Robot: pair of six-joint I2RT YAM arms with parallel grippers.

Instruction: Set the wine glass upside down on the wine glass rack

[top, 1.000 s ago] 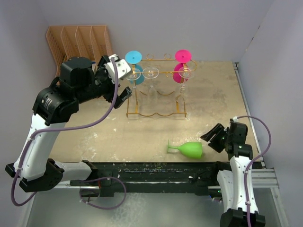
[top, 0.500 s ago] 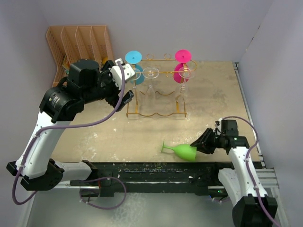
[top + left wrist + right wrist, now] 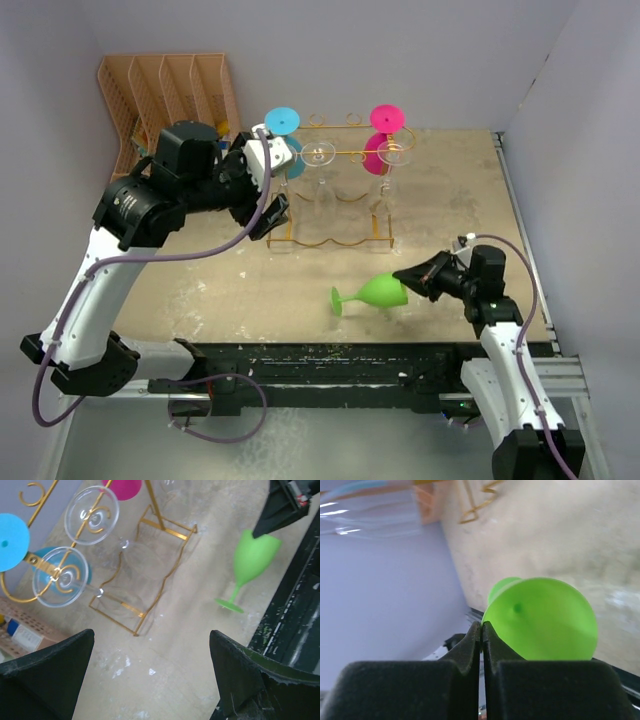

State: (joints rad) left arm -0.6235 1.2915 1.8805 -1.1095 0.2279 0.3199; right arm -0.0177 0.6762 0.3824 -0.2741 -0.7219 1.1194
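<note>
Right end effector (image 3: 408,274) is sitting clenched, pads pressed together with only the thin green rim between them. Its tips are pinching the rim of the wine glass (image 3: 380,292), which is held above the worktop (image 3: 450,200) directly ahead. The wine glass rack (image 3: 330,241) is standing well beyond, ahead-left. Left end effector (image 3: 150,675) is hanging released near the rack. Risk: closed tips merely nudging the rim could send the glass rolling away ungrasped.

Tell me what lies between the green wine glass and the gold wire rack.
Nothing but bare, scuffed tabletop separates the green wine glass from the rack. Both the top external and left wrist views show it.
</note>
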